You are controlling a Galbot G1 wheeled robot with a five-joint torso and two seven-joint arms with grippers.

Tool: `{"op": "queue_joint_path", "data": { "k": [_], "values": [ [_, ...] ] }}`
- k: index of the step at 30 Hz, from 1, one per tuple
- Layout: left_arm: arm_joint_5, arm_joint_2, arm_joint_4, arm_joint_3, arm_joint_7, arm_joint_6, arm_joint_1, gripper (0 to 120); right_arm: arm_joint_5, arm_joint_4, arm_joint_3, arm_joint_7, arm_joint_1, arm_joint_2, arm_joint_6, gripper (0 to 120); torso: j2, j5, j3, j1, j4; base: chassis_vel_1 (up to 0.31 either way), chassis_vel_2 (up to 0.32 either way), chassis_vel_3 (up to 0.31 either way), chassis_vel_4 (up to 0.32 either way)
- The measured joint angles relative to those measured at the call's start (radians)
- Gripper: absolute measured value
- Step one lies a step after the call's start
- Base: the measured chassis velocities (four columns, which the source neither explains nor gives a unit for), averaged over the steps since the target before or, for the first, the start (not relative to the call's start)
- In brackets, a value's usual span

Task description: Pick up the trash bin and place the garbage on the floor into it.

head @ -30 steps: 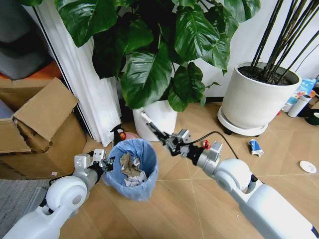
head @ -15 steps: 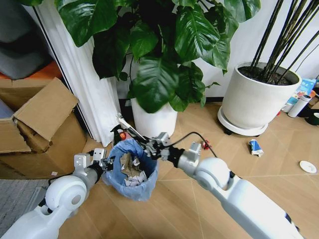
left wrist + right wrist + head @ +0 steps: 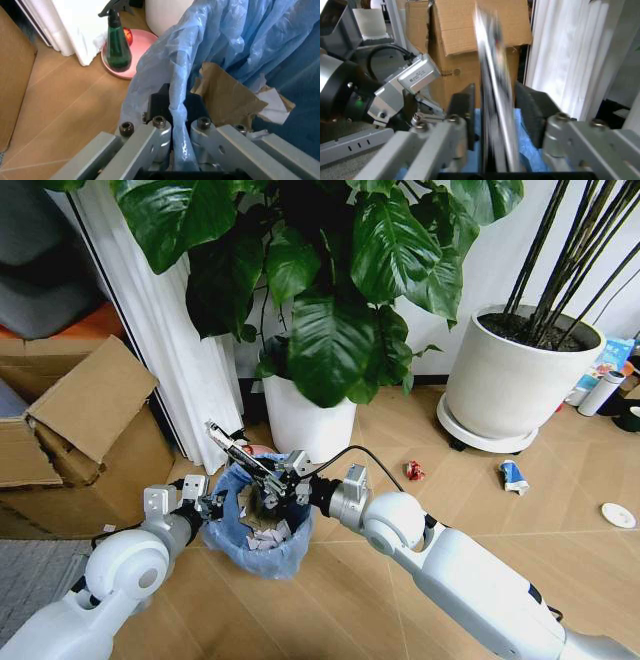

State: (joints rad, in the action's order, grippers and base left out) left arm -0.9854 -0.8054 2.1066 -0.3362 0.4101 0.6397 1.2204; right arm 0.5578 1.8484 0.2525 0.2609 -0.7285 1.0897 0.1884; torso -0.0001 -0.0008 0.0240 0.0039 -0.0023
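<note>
The trash bin (image 3: 262, 542), lined with a crinkly light-blue bag (image 3: 235, 41), stands on the wooden floor with paper wads and a torn cardboard scrap (image 3: 225, 95) inside. My left gripper (image 3: 208, 506) is shut on the bag's rim, a fold of plastic pinched between its fingers (image 3: 159, 129). Above the bin's opening, my right gripper (image 3: 272, 486) is opening on a long flat strip of garbage (image 3: 228, 445) that points up and to the left; the strip (image 3: 492, 86) stands blurred between the pads. More garbage lies on the floor to the right: a red wrapper (image 3: 413, 470), a tube (image 3: 512, 476) and a white lid (image 3: 617, 515).
A white plant pot (image 3: 310, 425) with big leaves stands just behind the bin, and a larger pot (image 3: 515, 385) at the right. A green spray bottle (image 3: 117, 47) sits on a pink dish (image 3: 131, 63) beside the bin. Cardboard boxes (image 3: 80, 420) and a white curtain (image 3: 180, 360) are on the left.
My right arm has swung left with the strip, from beside the bin to over its opening, brushing the plant's leaves. The left gripper has kept its hold on the rim.
</note>
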Motion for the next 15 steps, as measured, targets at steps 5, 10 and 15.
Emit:
{"op": "queue_joint_path", "data": {
  "k": [5, 10, 15],
  "values": [
    [0.001, -0.004, -0.005, 0.000, -0.005, -0.002, -0.004, 0, -0.002, -0.005, -0.005, 0.000, -0.006, -0.001, -0.005, 52, 0.000, 0.0000, 0.000, 0.000, 0.0000, 0.000, 0.000, 0.000, 0.000],
    [0.002, -0.006, -0.007, -0.002, -0.006, -0.003, -0.008, 0, -0.002, -0.008, -0.022, -0.014, -0.008, 0.011, -0.007, 68, 0.000, 0.0001, 0.000, 0.000, 0.0001, 0.000, 0.000, 0.000, 0.000],
    [0.015, -0.017, -0.007, -0.009, -0.007, -0.005, -0.002, 0, -0.003, 0.003, -0.065, -0.060, -0.030, 0.017, 0.006, 82, 0.000, 0.0001, 0.000, 0.000, 0.0002, 0.000, 0.000, 0.000, 0.000]
  ]
}}
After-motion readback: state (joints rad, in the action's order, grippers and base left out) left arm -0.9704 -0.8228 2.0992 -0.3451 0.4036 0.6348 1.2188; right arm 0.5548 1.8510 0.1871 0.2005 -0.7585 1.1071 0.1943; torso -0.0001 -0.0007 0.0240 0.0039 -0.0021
